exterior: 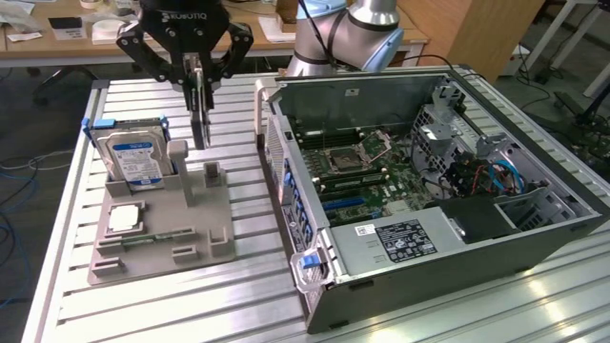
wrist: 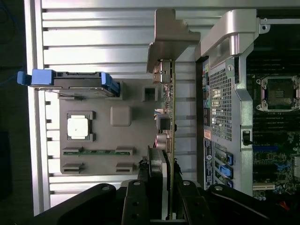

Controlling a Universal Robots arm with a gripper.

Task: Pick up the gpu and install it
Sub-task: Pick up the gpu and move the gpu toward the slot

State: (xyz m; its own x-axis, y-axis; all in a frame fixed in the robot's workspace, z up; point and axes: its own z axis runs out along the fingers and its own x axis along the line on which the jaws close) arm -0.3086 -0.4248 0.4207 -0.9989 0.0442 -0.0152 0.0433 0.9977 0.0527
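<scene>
In the upper left of the exterior view, the gripper (exterior: 198, 77) is closed narrowly on the gpu (exterior: 201, 118), its fingers pinching the card's two flat faces near the upper edge. The card hangs edge-on and close to vertical over the grey parts fixture (exterior: 205, 239). Its lower end appears to be clear of the fixture's small slotted post (exterior: 211, 173). The hard drive (exterior: 133, 161) stands in its holder just toward the exterior view's left, and the open computer case (exterior: 533, 236) lies toward the right.

The wrist view shows the thin board with its metal bracket (wrist: 171, 42) at the far end from the fingers. The card is probably light and stiff but fragile. The bracket end likely weighs more, so an off-centre grip could let it tilt. A firm pinch on bare board, away from soldered parts and the contact edge, seems safest.
</scene>
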